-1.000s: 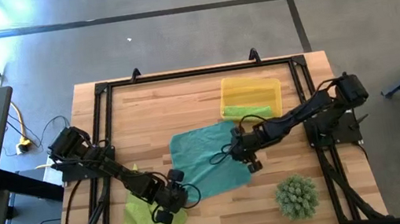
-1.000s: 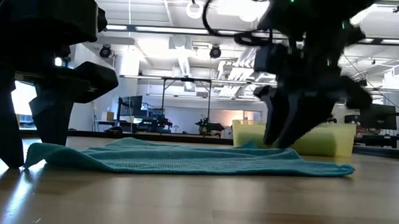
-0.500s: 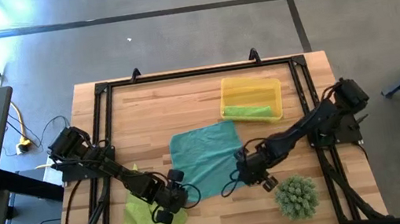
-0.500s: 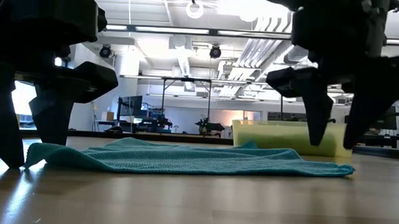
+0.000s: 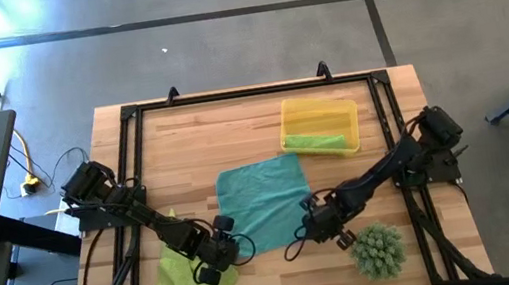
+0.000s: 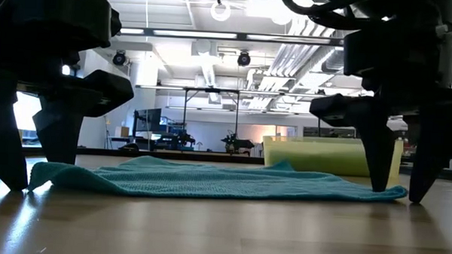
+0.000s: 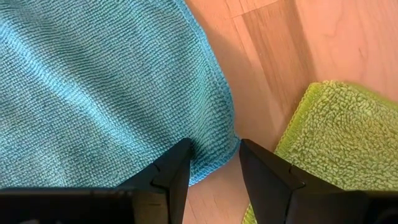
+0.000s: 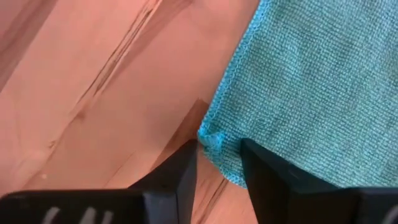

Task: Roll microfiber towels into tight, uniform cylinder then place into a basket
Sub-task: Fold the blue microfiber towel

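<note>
wooden table [image 5: 232, 126] with black frame on grey concrete floor [image 5: 219, 37].

The table [image 5: 233, 135] is pale wood planks with visible grain and a light sheen, framed by a black metal rail [image 5: 247, 92]. The teal towel [image 7: 93, 87] is cloth with a fine knitted weave and a stitched hem. At its 8 o'clock, the green towel [image 7: 336, 137] looks fluffier, looped pile. The yellow tray [image 5: 317, 113] at 1 o'clock is smooth plastic. The gripper fingers [image 8: 180, 177] are matt black.
</note>
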Motion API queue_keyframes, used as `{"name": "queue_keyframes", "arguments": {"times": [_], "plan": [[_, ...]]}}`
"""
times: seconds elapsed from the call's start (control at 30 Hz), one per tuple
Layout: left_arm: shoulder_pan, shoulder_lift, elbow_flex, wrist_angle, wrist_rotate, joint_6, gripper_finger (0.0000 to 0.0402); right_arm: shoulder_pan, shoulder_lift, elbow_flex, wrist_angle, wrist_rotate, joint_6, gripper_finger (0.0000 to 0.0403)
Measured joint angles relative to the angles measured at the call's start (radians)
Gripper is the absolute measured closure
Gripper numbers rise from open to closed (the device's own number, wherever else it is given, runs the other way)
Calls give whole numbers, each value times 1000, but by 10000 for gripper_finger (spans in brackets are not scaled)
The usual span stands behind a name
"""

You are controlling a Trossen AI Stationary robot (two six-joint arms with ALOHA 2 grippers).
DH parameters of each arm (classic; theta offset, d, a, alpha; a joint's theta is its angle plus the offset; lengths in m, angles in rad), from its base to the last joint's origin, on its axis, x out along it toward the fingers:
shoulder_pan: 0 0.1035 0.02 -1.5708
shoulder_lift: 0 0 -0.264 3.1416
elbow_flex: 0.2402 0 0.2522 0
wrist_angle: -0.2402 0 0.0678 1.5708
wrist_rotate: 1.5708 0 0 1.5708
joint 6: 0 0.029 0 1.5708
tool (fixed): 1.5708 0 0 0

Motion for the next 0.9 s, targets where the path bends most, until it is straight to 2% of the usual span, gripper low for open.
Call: {"name": "queue_keyframes", "arguments": {"times": [0.3,0.57,0.73,0.9], "plan": [[-13,12,97,-104,-25,-16,273,-1,0,0,2,7,43,396],[-46,8,194,-211,-69,22,268,-1,0,0,2,7,72,396],[-69,7,200,-213,-113,104,258,-1,0,0,2,7,73,400],[-72,13,196,-191,-108,70,254,-1,0,0,6,6,90,400]]}}
